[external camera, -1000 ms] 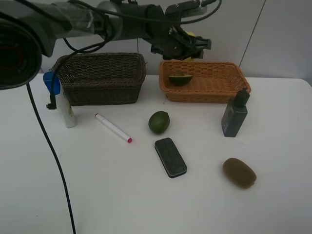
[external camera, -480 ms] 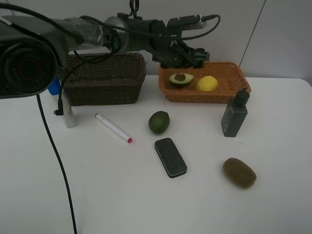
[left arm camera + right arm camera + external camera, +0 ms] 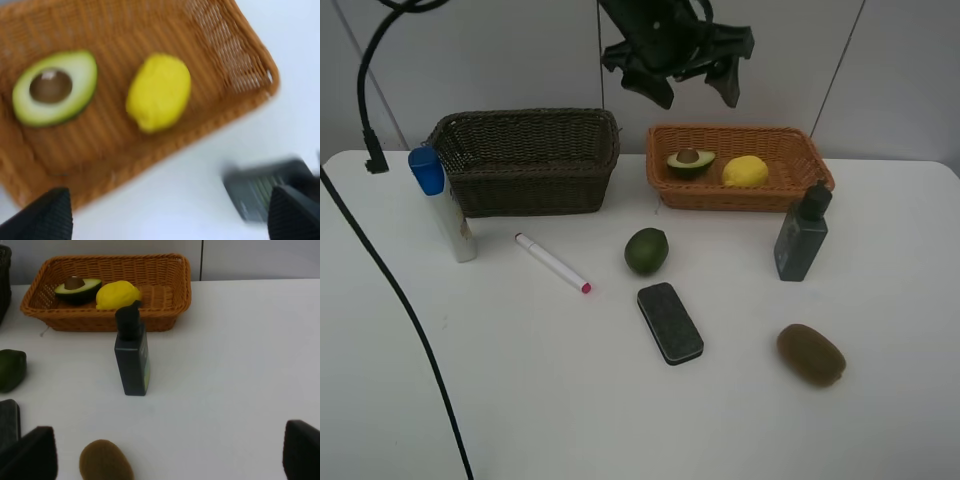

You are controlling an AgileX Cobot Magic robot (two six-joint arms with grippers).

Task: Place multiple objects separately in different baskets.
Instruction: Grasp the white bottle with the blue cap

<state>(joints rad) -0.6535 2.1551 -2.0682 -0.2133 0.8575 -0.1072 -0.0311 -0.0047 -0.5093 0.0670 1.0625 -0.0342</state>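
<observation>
The orange-tan basket [image 3: 740, 195] holds the halved avocado [image 3: 690, 160] and the lemon [image 3: 745, 172]. My left gripper [image 3: 692, 92] hangs open and empty above it; its wrist view looks down on avocado [image 3: 55, 87] and lemon [image 3: 158, 91]. The dark brown basket [image 3: 530, 170] stands to the left. On the table lie the lime [image 3: 646, 250], marker [image 3: 552, 263], eraser [image 3: 670, 322] and kiwi [image 3: 810, 354]. The dark grey bottle [image 3: 801, 235] and blue-capped bottle [image 3: 445, 215] stand upright. My right gripper [image 3: 165, 455] is open, raised, facing the dark bottle [image 3: 131, 352] and kiwi [image 3: 105, 460].
A black cable [image 3: 390, 290] runs down the table's left side. The wall stands right behind both baskets. White tabletop shows along the front edge and at the far right of the dark bottle.
The left gripper opened and let the lemon drop into the orange-tan basket beside the avocado. It then rose, and its arm swung up out of the left of the view.
</observation>
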